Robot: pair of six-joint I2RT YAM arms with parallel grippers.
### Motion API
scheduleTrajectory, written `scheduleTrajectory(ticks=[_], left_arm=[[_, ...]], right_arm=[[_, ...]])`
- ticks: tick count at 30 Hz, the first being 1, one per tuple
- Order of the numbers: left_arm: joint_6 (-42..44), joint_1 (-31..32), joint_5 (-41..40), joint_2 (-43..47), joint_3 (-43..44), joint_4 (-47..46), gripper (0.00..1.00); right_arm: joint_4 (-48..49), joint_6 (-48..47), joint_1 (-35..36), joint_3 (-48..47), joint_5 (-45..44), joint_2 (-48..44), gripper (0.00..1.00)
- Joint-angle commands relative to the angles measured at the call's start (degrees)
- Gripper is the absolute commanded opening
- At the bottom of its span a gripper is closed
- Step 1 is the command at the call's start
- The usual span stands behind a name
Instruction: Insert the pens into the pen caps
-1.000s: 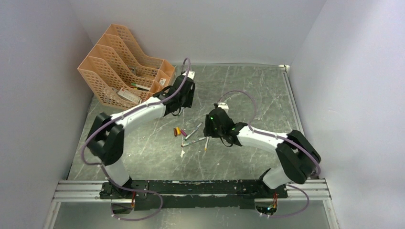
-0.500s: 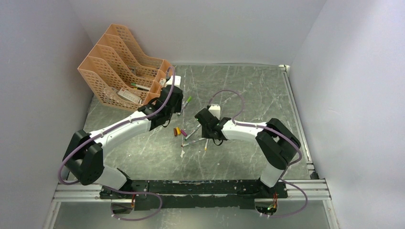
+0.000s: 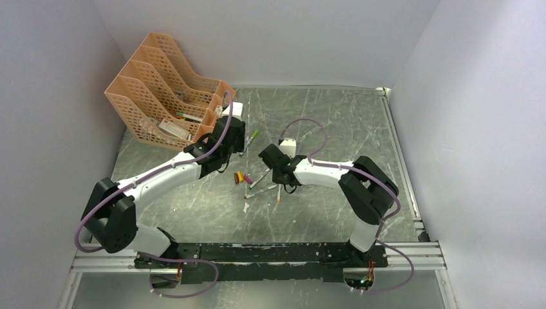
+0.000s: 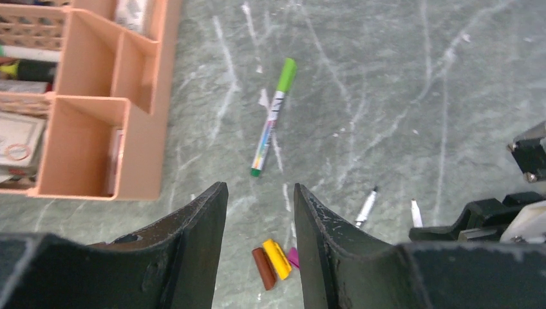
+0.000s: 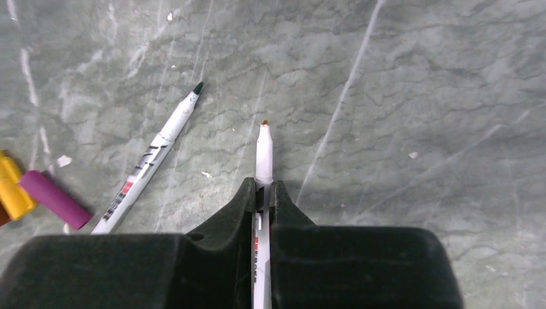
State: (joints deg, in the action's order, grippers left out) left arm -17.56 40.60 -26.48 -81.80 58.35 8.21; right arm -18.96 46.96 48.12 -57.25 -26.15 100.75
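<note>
Both arms have swung left, and the right end effector (image 5: 264, 190) has pressed shut on a white pen (image 5: 264, 151). Its back end sticks out past the fingers (image 5: 225, 225). Its orange tip points straight out across the scratched grey-green counter (image 5: 418, 96). The left end effector (image 4: 261, 188) hangs half spread above the pen caps (image 4: 277, 257), holding nothing.

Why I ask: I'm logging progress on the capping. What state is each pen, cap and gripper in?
Orange-tipped pen: uncapped, held by the right gripper.
Right gripper: shut on that pen.
Green-tipped pen: uncapped, lying loose.
Green-capped pen: capped, lying loose.
Purple cap: off, lying on its side.
Yellow cap: off, lying on its side.
Left gripper: open, empty.
</note>
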Motion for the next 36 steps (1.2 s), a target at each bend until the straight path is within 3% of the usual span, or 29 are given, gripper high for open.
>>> scheduleTrajectory(ticks=[1,3,4,6,9,12,15,23,25,36], left_arm=[[0.9,0.0,14.7,0.2,3.2,-1.5,0.52],[-1.2,-1.2,25.7,0.6,1.9,-5.5,0.39],[-3.1,-2.3,32.0,0.6,0.8,-8.4,0.37],[-7.3,-3.6,42.1,0.5,-1.4,-16.1,0.39],[-12.0,-4.0,52.3,1.7,-5.8,-27.9,0.51],[-19.5,-4.3,59.8,3.4,-12.8,-48.0,0.64],[-26.6,-4.5,65.8,2.6,-15.5,-61.8,0.70],[-54.0,-4.9,75.1,-11.9,-16.2,-108.3,0.70],[-56.5,-4.7,73.9,-14.0,-16.3,-111.4,0.68],[-54.8,-1.4,72.6,-14.7,-12.7,-108.1,0.75]], right_arm=[[0.9,0.6,0.3,1.6,-4.5,-8.9,0.00],[4.3,-1.1,0.3,3.9,-4.9,-15.2,0.00],[6.8,-2.5,0.3,5.6,-4.4,-18.7,0.00],[12.7,-5.6,0.2,9.3,-3.3,-27.3,0.00],[20.4,-9.8,0.1,14.1,-1.3,-36.5,0.00],[25.2,-13.7,0.1,16.8,1.6,-43.3,0.00],[28.5,-16.4,0.1,18.2,3.7,-48.8,0.00],[30.9,-19.5,0.1,18.0,6.8,-55.6,0.00],[31.8,-19.6,0.1,17.7,8.2,-56.5,0.00],[33.7,-20.8,0.1,16.5,10.8,-54.3,0.00]])
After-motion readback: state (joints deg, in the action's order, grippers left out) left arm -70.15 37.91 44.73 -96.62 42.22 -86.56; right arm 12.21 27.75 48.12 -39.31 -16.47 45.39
